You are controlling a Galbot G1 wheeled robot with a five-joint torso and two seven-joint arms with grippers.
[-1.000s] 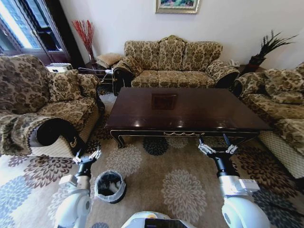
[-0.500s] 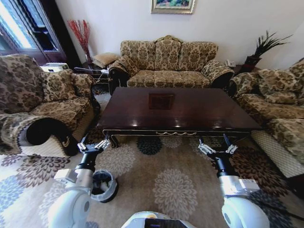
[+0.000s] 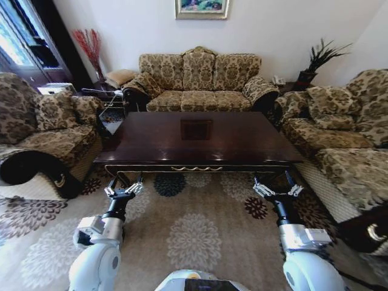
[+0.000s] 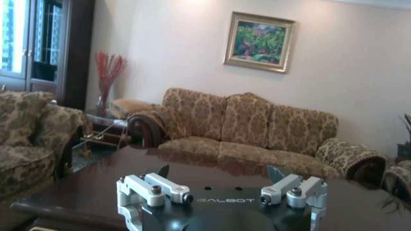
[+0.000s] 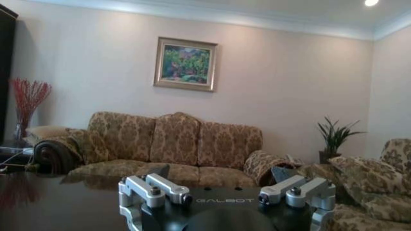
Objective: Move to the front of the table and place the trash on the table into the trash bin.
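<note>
The desk (image 3: 200, 138) stands in the middle of the room on a floral carpet (image 3: 200, 236), its long axis running left to right across the head view and one long side facing the robot. Its glossy dark brown top reflects the room, with a square inlay (image 3: 196, 128) near the centre and a carved apron along the near edge. Beyond the desk's far long side sits a 3-seat patterned sofa (image 3: 199, 82) against a pale wall, under a framed painting (image 3: 201, 7); matching sofas flank the desk's 2 short ends. A potted plant (image 3: 315, 60) stands past the desk's far right corner, red stems in a vase (image 3: 90, 47) past its far left. Just short of the desk's near edge, the left pincer (image 3: 124, 191) and right pincer (image 3: 277, 189) hover over the carpet, both spread and holding nothing.
</note>
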